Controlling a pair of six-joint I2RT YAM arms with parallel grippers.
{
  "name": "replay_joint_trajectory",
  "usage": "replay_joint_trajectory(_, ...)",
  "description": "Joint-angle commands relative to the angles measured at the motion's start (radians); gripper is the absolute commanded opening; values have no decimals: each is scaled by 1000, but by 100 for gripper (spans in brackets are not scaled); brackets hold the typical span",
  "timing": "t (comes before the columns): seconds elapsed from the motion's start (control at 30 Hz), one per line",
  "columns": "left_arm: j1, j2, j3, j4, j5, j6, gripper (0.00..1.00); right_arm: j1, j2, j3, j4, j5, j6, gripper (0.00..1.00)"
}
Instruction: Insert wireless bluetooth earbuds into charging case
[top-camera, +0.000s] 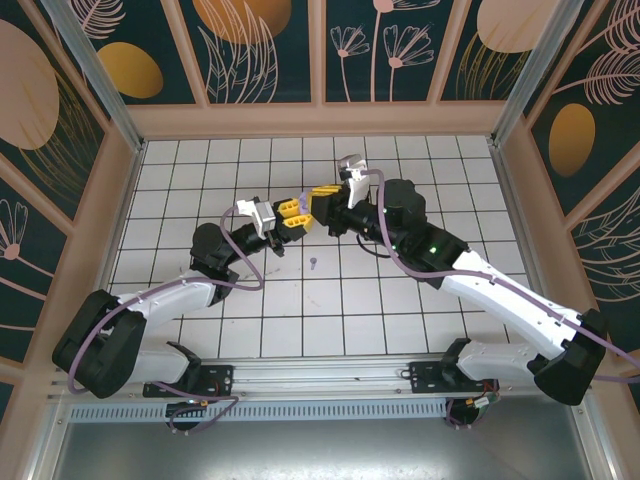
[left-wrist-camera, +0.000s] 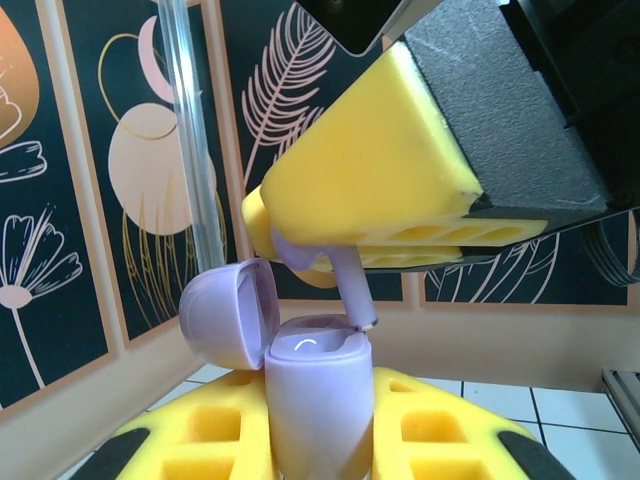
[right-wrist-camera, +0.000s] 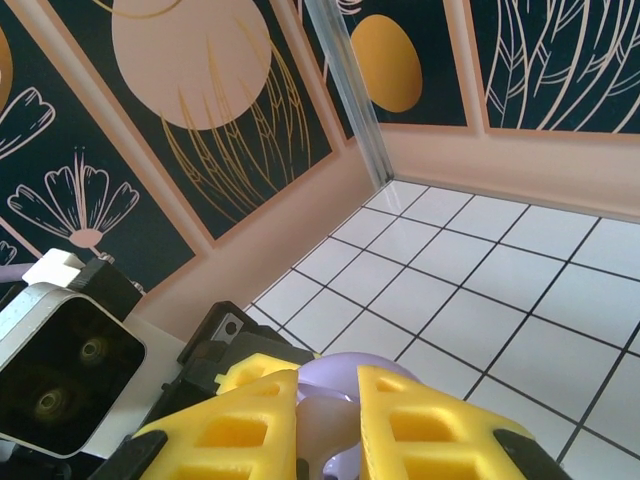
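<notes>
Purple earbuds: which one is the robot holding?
The lilac plastic earbud held by the right gripper, stem at the open lilac charging case. The other lilac earbud lies loose on the white tiles.

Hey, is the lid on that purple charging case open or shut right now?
Open. The lid is swung back beside the case, baring its top, where a lilac earbud reaches the rim with its stem.

The top camera looked steeply down from above and behind me, far enough to take in the whole tiled table (top-camera: 400, 310). My wrist cameras sat close behind my left fingers (left-wrist-camera: 210, 435) and my right fingers (right-wrist-camera: 430, 430), facing each other, patterned walls (right-wrist-camera: 200, 130) behind. All three views shared the lilac case (left-wrist-camera: 318, 400) where both sets of fingers met.
</notes>
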Motion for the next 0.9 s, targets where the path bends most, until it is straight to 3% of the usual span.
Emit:
replay_joint_trajectory(0.0, -6, -19, 33, 30, 19, -8, 0, -8, -10, -23, 29, 6, 12, 18)
replay_joint_trajectory(0.87, -18, -27, 57, 6, 18, -3, 0, 20, 20, -65, -53, 30, -89, 16)
